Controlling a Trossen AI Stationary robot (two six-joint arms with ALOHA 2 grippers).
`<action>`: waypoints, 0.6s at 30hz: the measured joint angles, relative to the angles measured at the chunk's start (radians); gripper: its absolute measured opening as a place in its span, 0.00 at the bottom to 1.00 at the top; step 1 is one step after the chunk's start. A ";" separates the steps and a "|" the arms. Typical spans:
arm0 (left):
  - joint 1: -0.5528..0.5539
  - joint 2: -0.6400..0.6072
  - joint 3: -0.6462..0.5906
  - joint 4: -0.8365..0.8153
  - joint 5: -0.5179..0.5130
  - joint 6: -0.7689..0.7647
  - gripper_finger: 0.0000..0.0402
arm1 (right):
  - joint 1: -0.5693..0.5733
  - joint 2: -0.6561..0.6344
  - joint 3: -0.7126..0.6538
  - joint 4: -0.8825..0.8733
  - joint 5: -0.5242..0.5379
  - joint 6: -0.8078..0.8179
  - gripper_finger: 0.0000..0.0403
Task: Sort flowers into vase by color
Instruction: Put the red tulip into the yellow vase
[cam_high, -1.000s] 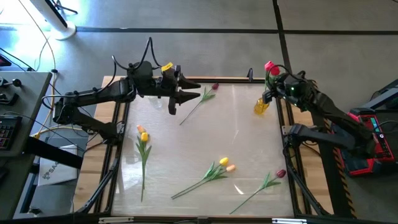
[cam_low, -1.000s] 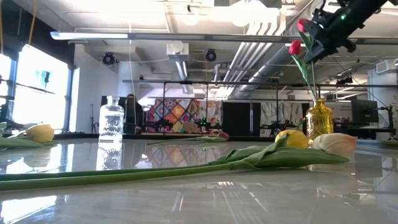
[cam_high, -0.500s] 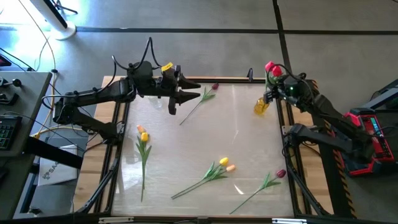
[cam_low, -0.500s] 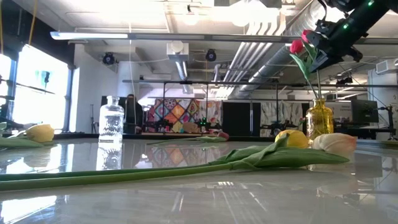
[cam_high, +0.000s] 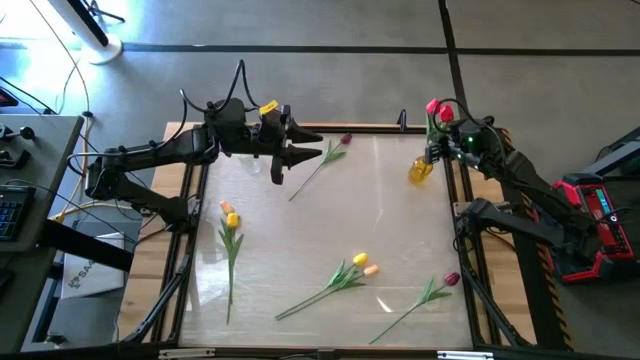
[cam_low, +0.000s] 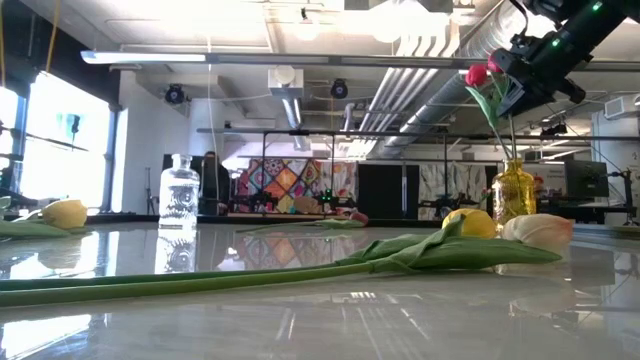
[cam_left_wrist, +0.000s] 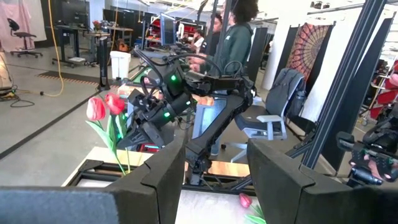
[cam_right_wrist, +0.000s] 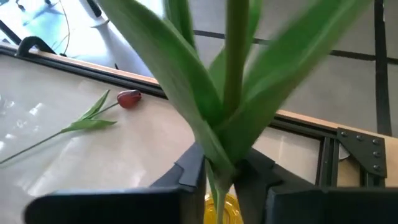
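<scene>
Flowers (cam_low: 480, 76) now stand in our yellow vase (cam_low: 514, 190) as our right gripper (cam_high: 440, 145) loosens around the stem; left gripper (cam_high: 300, 142) waits spread.

Grey floor (cam_high: 330, 25) surrounds the table. Ceiling ducts (cam_low: 420, 90) run overhead. A bright window (cam_low: 60, 140) stands at 9 o'clock.

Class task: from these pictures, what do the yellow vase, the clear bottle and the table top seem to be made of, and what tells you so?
Yellow vase: probably amber-tinted glass; light glows through it.
Clear bottle: glass or clear plastic, colourless and see-through.
Table top: glossy white, hard-looking, material unclear; it mirrors the ceiling lights and the bottle.
</scene>
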 joint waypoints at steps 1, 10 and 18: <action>0.000 0.000 0.000 0.000 0.000 0.000 0.41 | 0.000 0.000 0.000 0.000 0.000 0.006 0.18; 0.000 0.000 0.000 0.000 0.000 0.000 0.41 | 0.000 -0.001 0.000 0.000 0.000 0.029 0.31; 0.000 0.000 0.000 0.000 0.000 0.000 0.41 | 0.000 -0.020 0.001 0.000 -0.001 0.047 0.31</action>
